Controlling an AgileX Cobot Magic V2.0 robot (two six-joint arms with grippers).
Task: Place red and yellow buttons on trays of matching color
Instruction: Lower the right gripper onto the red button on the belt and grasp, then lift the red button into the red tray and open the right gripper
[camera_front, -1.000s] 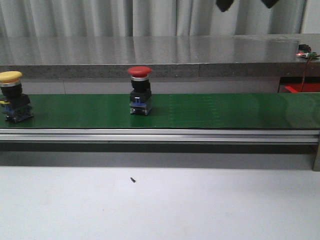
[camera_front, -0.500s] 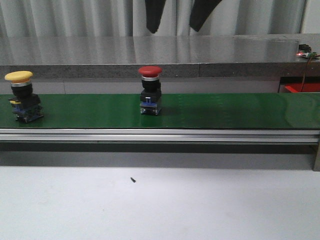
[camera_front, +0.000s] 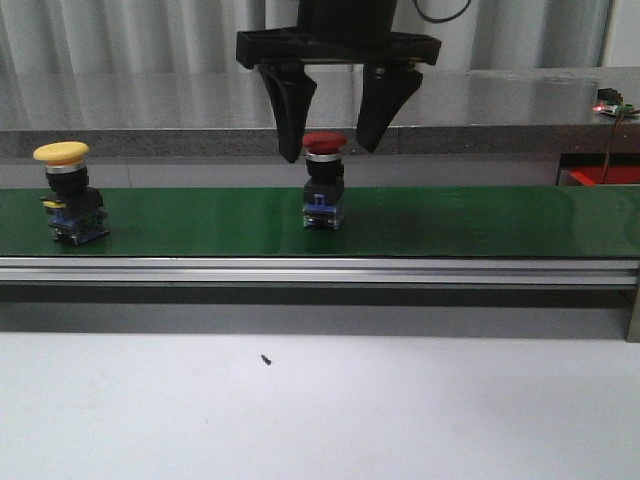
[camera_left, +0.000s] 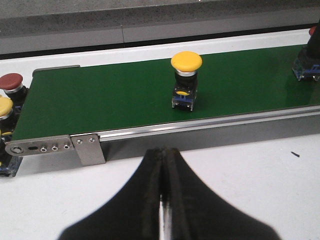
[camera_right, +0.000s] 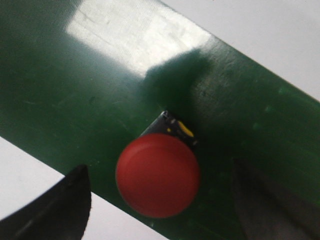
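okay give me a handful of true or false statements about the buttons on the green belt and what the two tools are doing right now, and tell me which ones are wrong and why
1. The right tool is open, one finger on each side of the red button. True.
2. The red button is already lifted off the green belt. False: it stands upright on the belt, and no finger is seen touching it.
3. The yellow button stands on the belt to the left of the red one in the front view. True.
4. The left tool is open around the yellow button. False: it is shut and sits apart from that button, on the near side of the belt.
5. The yellow button lies tipped over. False: it stands upright.
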